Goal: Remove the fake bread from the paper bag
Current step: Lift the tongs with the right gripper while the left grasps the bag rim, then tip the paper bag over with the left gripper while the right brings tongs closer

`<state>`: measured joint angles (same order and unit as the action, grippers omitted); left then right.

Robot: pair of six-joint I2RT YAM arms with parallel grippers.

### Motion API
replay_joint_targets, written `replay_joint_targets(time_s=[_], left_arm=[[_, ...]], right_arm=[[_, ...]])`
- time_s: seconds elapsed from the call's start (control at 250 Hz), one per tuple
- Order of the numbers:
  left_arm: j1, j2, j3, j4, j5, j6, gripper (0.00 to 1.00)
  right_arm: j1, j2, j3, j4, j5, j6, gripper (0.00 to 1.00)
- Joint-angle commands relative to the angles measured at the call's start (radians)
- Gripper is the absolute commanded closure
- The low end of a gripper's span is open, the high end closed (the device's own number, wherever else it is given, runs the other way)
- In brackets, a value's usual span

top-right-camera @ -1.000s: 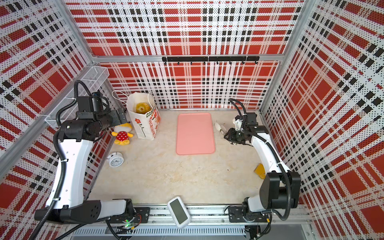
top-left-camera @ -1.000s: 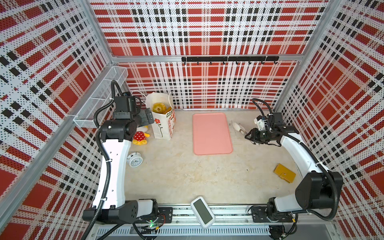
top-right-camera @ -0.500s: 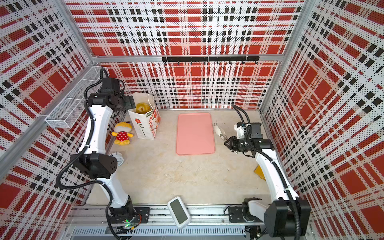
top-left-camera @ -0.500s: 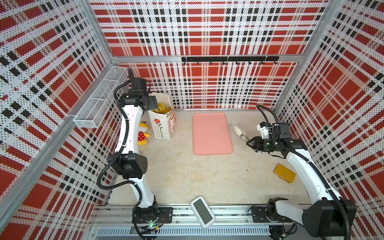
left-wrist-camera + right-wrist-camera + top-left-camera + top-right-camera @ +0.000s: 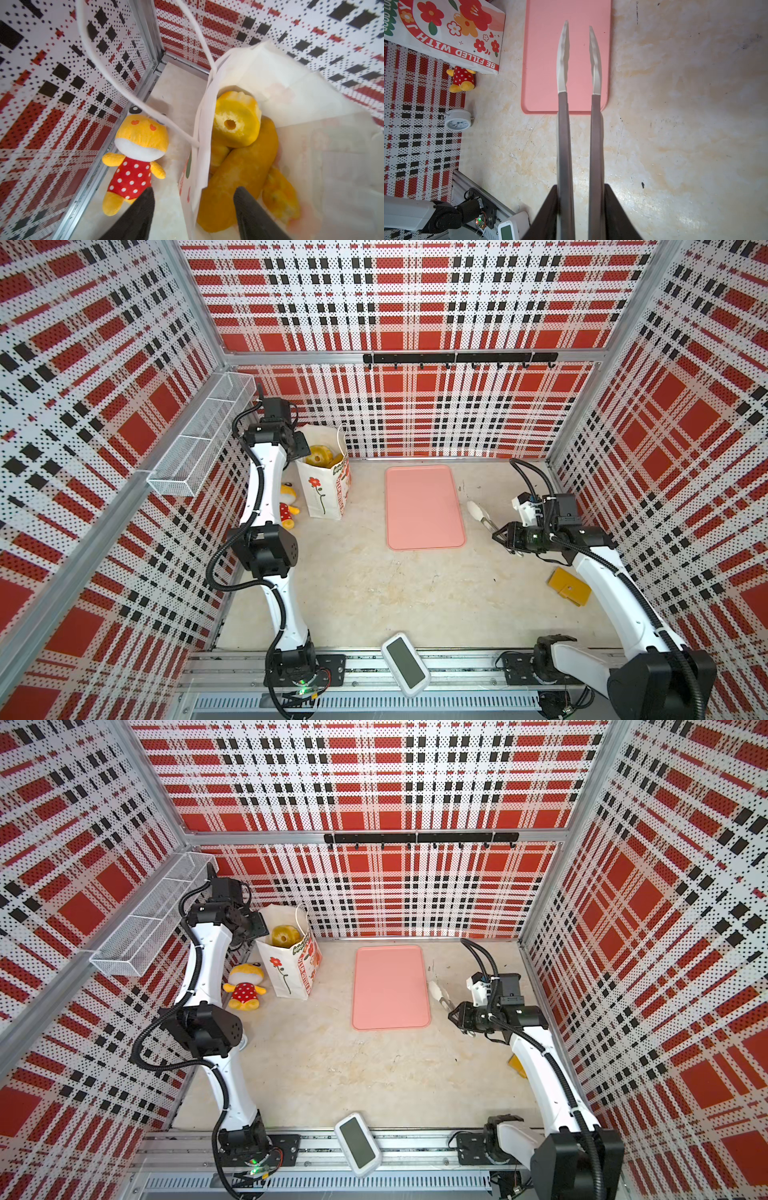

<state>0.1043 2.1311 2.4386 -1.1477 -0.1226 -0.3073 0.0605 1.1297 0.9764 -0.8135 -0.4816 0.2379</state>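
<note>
Fake bread (image 5: 247, 164) in paper bag (image 5: 295, 87), left fingers (image 5: 251, 216) straddling its wall

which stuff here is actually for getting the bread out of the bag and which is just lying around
For the job: fake bread, paper bag, left end effector open at the bag's rim, tongs gripped in right end effector, probably the pink mat.

Lying about: plush toy, alarm clock, yellow block, white screen gadget, wire basket.
</note>
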Motion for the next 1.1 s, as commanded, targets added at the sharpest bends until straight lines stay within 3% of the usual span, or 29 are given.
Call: replay_joint_targets(time_s=[0.0,0.228,0.416,0.504,0.752,0.912,1.096], left_arm=[[0.013,0.053,0.045,0.032,0.053,-0.051,0.40],[0.009,0.102,0.078,0.072,0.122,-0.115,0.43],[0.006,0.106,0.079,0.095,0.125,-0.121,0.64],[0.006,0.104,0.077,0.095,0.126,-0.115,0.68],[-0.012,0.070,0.045,0.094,0.101,-0.059,1.00],[-0.066,0.012,-0.044,0.168,0.017,0.046,1.00],[-0.156,-0.146,-0.282,0.425,-0.124,0.242,1.00]], right_arm=[[0.007,-0.035,-0.019,0.016,0.009,0.020,0.69],[0.028,-0.060,-0.020,-0.003,0.045,0.048,0.69],[0.045,-0.070,-0.020,-0.012,0.063,0.063,0.70],[0.051,-0.068,-0.018,-0.023,0.071,0.060,0.70],[0.061,-0.070,-0.017,-0.033,0.070,0.066,0.70],[0.082,-0.069,-0.027,-0.039,0.027,0.075,0.68],[0.114,-0.116,-0.061,-0.041,0.039,0.106,0.71]])
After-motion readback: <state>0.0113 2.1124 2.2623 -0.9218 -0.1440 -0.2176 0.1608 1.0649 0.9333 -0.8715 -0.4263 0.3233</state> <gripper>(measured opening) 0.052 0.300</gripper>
